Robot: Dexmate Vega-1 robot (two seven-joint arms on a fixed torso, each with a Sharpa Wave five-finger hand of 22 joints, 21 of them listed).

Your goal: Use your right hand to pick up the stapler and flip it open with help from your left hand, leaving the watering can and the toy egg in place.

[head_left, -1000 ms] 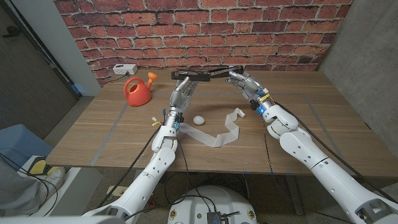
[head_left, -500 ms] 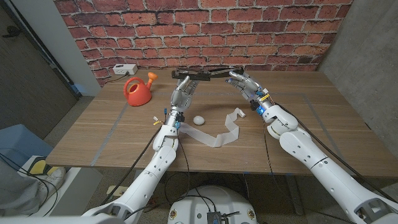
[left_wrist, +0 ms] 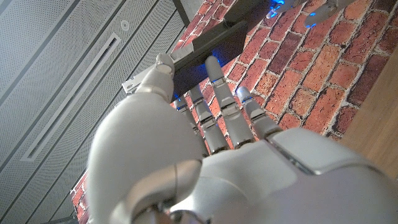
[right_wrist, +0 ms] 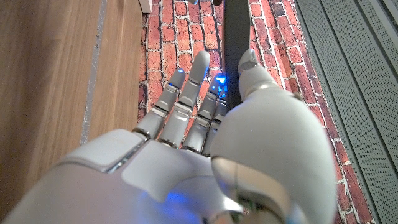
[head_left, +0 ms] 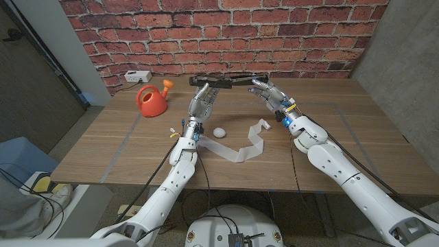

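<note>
- Fingers of our right hand (head_left: 269, 92) clamp one end of the long black stapler (head_left: 226, 81), swung open above the wooden table (head_left: 343, 130).
- Our left hand (head_left: 202, 101) pinches its other end.
- Orange plastic watering can (head_left: 151, 100) and small white toy egg (head_left: 219, 132) rest below.

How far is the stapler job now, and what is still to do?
Done: the stapler is off the table, lifted between both hands and spread out nearly straight. In hand: the right hand grips one end, and the left hand holds the other. The watering can and toy egg stand on the table. Left: perhaps only to finish the opening; I cannot tell if it is fully open.
</note>
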